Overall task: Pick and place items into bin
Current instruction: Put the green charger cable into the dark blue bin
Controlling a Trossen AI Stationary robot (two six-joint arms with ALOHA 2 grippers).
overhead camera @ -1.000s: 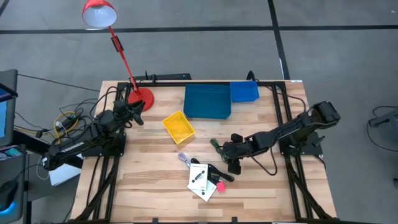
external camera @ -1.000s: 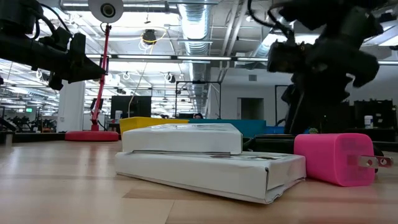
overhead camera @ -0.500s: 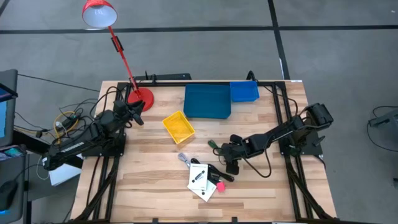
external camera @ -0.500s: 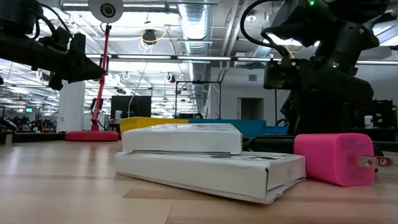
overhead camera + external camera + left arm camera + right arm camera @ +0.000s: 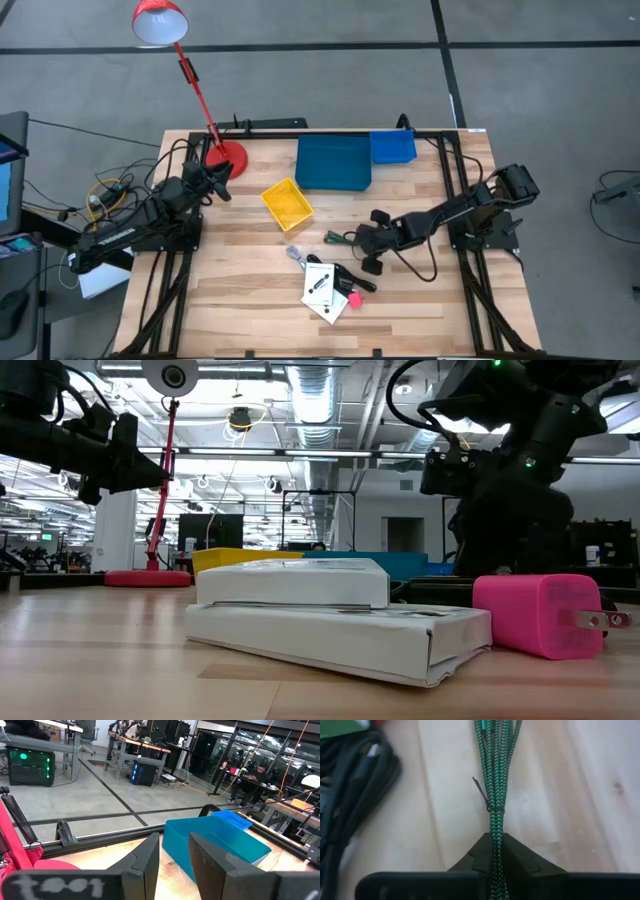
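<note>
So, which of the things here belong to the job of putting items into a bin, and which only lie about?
Job:
- green braided cable, pinched by the right gripper
- white boxes
- pink plug
- black cable
- large blue bin, small blue bin, yellow bin

Lying about:
- red lamp
- left gripper, waiting near the lamp base

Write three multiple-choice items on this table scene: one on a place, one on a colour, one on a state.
1. Where does the yellow bin sit?
A. Beside the big blue bin
B. On the white boxes
C. Off the table

2. What colour is the braided cable in the right wrist view?
A. Red
B. Green
C. White

3. What is the right tool doing?
A. Hanging open over the lamp
B. Resting inside the blue bin
C. Shut on the braided cable

Answers:
1 A, the high view shows them near each other.
2 B, the weave is green.
3 C, both fingers pinch the cable between them.
</note>
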